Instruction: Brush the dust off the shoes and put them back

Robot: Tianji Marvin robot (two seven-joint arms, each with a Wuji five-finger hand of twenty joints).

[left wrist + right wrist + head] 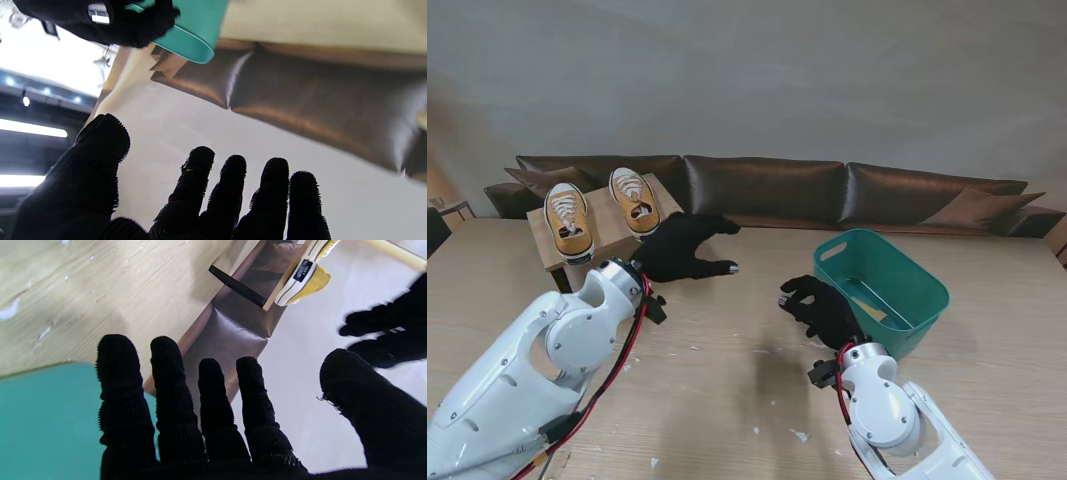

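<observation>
Two yellow shoes (pixel 599 209) sit side by side on a small wooden stand (pixel 607 235). The stand is at the far left of the counter (pixel 727 350), close to the brown sofa (pixel 767 190). The shoes have white laces and white soles, and their toes point away from the robot.

The left hand (pixel 682 250) wears a black glove. It hangs just to the right of the stand, near the right shoe, but it does not touch it. Its fingers (pixel 196 186) are spread apart and it holds nothing. In the left wrist view the fingers are straight, with wall, sofa, the green bin and the other hand past them.

The right hand (pixel 822 308) also wears a black glove. It is well to the right of the stand, just beside a green bin (pixel 882 290). Its fingers (pixel 166 390) are spread and a bit curled, and it holds nothing. In the right wrist view the bin's green side (pixel 50 426) is close by the fingers, and the heel of one shoe (pixel 302 276) shows far off on the stand's edge.

Something pale lies in the bin, but it is too small to make out. Small white bits (pixel 799 435) are scattered on the counter nearer to the robot than the stand.
</observation>
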